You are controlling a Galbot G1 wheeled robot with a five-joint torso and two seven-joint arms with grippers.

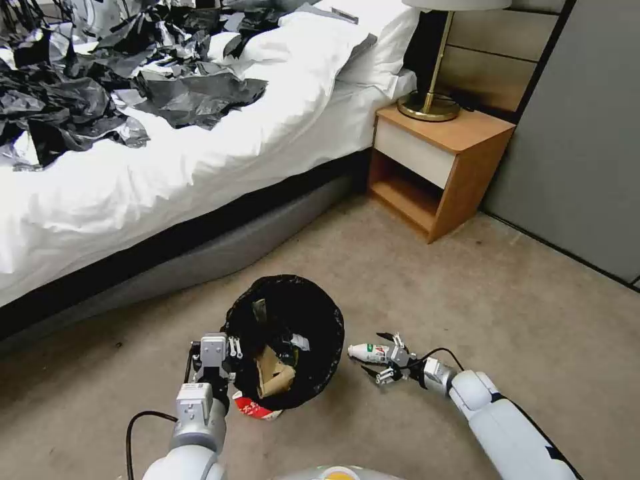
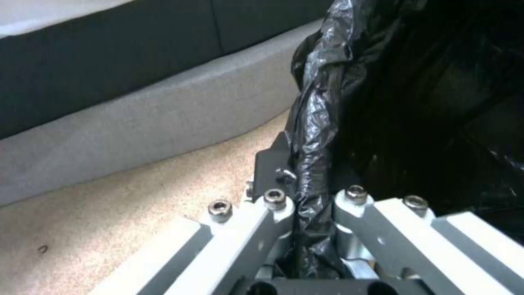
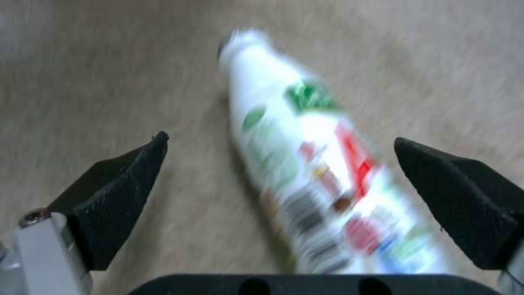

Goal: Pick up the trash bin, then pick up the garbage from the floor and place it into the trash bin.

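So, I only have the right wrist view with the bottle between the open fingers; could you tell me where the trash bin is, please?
Observer: The trash bin is held up beside the white bottle, on the robot's left of it.
Operator: Thank you, what is holding it?
Observer: The left gripper is clamped on the bin's rim, over the black bag liner.
Operator: And is anything in the bin already?
Observer: Yes, a brown paper bag lies inside.
Operator: Any litter left nearby?
Observer: A red and white wrapper lies on the carpet under the bin.

Bed (image 1: 200, 153), nightstand (image 1: 437, 163), beige carpet (image 1: 467, 293)
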